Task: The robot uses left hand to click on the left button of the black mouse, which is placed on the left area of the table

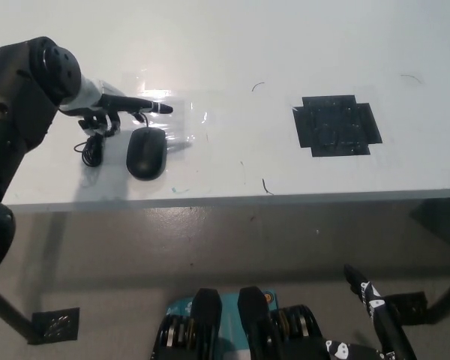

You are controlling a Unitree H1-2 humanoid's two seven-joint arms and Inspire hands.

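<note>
Left hand (116, 111) at upper left of frame, one finger stretched right, others curled, gripped nothing, hovered just above black mouse (146, 152). Step: lining up for click; next move likely needed fingertip lowered onto left button. Mouse on table (232, 45) left area, long axis near vertical in frame, cable (92, 145) end up. Right hand (364, 291) rested lower right, state unclear.

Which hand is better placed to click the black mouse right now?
Left. The left hand hovers just beyond the black mouse, one finger extended; the right hand hangs below the table edge.
</note>
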